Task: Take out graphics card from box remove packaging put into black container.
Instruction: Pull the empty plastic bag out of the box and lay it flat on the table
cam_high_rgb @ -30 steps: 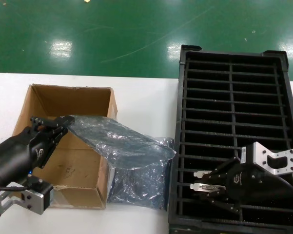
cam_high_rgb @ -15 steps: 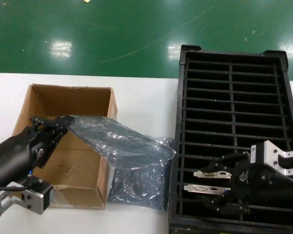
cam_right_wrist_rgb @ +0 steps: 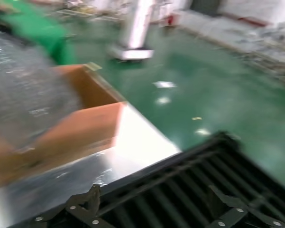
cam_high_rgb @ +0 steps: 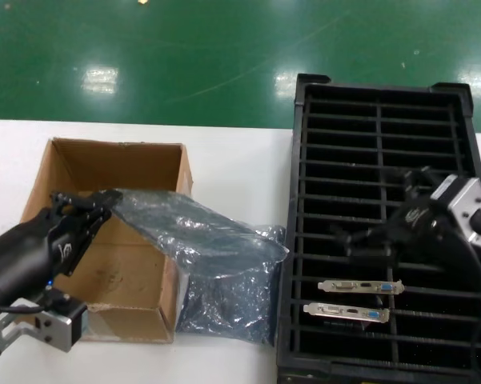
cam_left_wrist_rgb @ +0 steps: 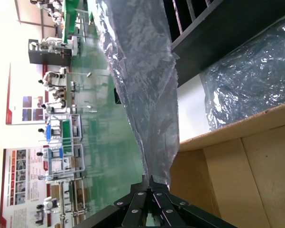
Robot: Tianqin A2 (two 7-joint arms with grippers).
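Two graphics cards stand in slots of the black container point(cam_high_rgb: 382, 94), one point(cam_high_rgb: 360, 286) behind the other point(cam_high_rgb: 346, 312), silver brackets up. My right gripper point(cam_high_rgb: 360, 234) is open and empty above the container's middle rows; the right wrist view shows its spread fingers point(cam_right_wrist_rgb: 87, 204) over the slots point(cam_right_wrist_rgb: 189, 190). My left gripper point(cam_high_rgb: 96, 202) is shut on the corner of an antistatic bag point(cam_high_rgb: 196, 232) that drapes from the cardboard box point(cam_high_rgb: 72, 172) toward the container; it also shows in the left wrist view point(cam_left_wrist_rgb: 142, 76). A second bag point(cam_high_rgb: 224, 300) lies on the table between box and container.
The white table point(cam_high_rgb: 240, 168) carries the box at left and the container at right. The box's inside point(cam_left_wrist_rgb: 237, 175) shows bare cardboard. A green floor lies beyond the table's far edge.
My right gripper let go of the second card, left it in the slot in front of the first, opened, and rose back toward the container's middle. The left gripper and bag stayed put.
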